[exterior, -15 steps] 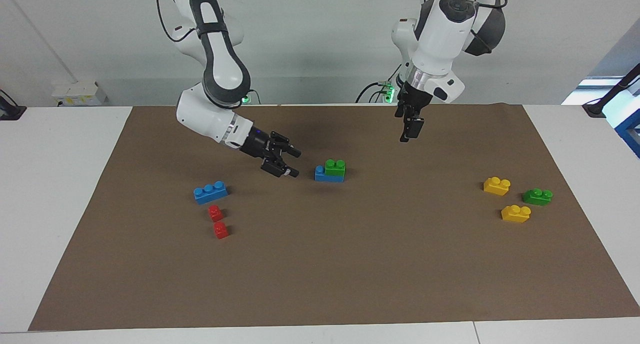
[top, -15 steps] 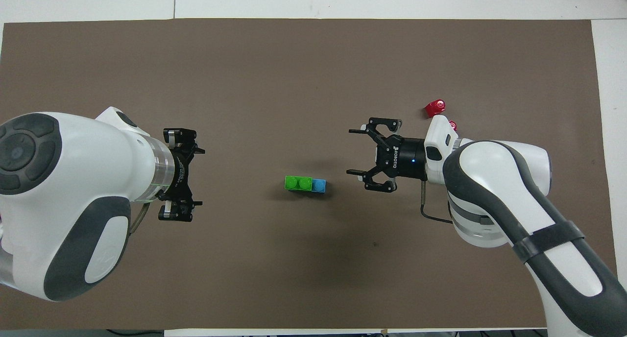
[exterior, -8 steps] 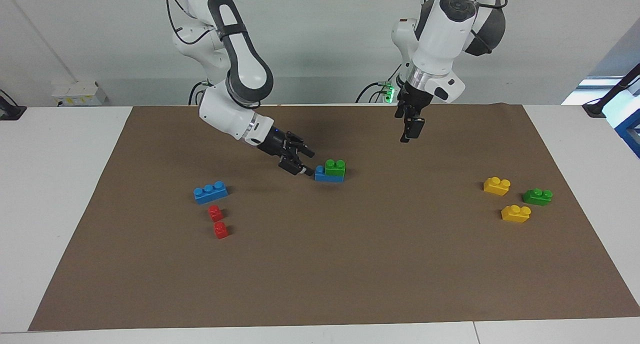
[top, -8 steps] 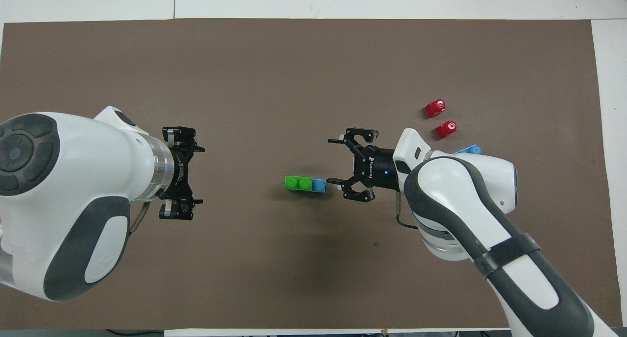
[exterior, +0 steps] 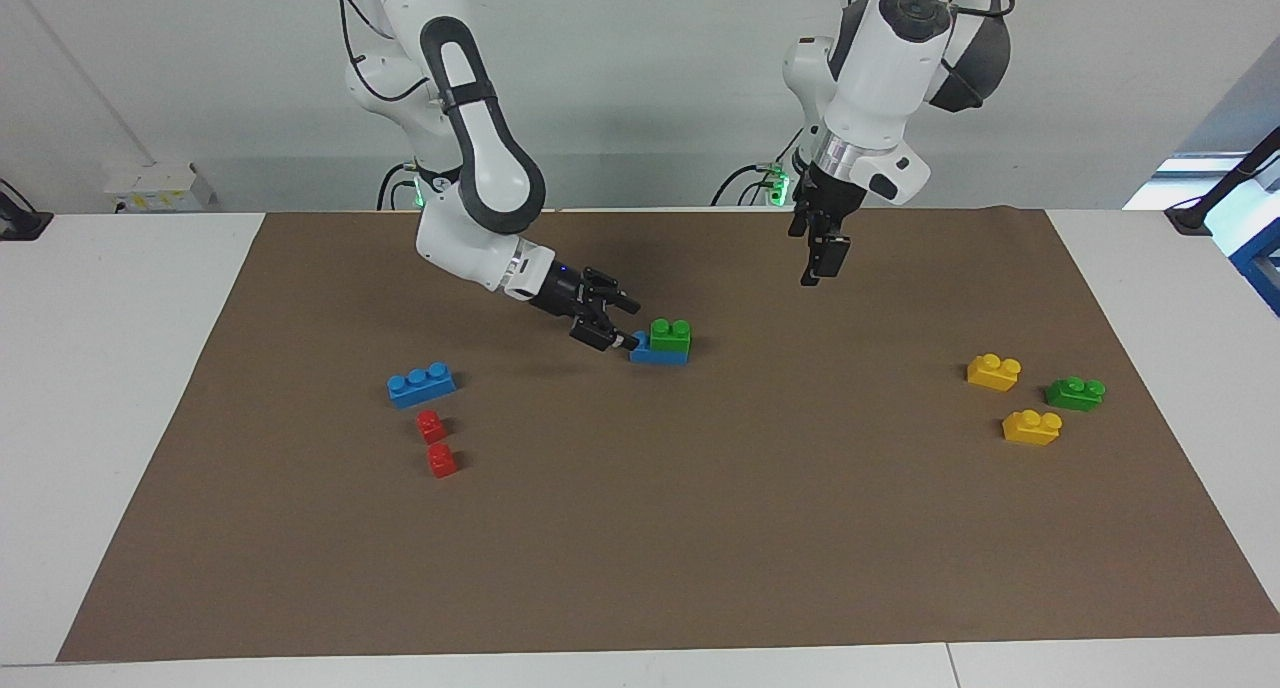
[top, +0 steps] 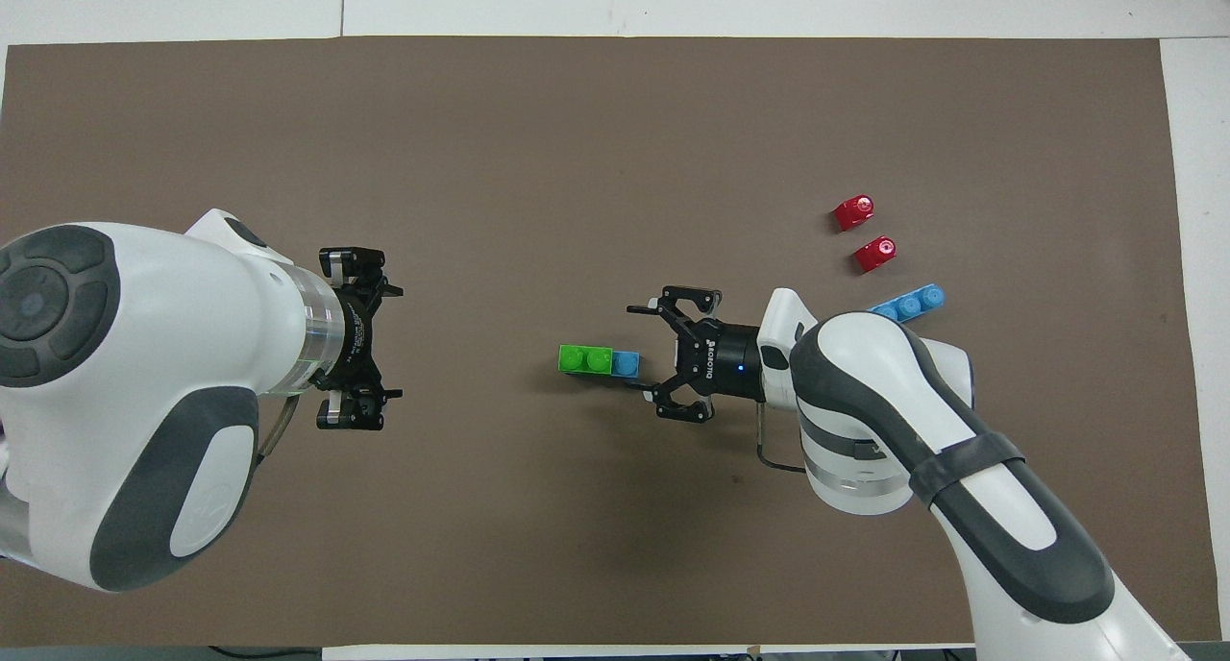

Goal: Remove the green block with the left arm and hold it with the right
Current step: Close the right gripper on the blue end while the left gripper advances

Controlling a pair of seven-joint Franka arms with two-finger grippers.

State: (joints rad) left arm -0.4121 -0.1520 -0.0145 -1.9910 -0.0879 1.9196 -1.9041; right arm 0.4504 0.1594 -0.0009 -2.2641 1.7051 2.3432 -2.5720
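Note:
The green block sits on one end of a blue brick near the mat's middle. My right gripper is still above the blue brick's bare end, open, with its fingertips on either side of that end. One fingertip looks to be above the blue brick. The gripper holds nothing. My left gripper hangs open and empty above the mat, toward the left arm's end from the stack, and waits.
A blue three-stud brick and two red bricks lie toward the right arm's end. Two yellow bricks and a darker green brick lie toward the left arm's end.
My right arm has swung in toward the stacked bricks, bringing its open gripper lower, still above the blue brick's end. The left arm and all the bricks have stayed put.

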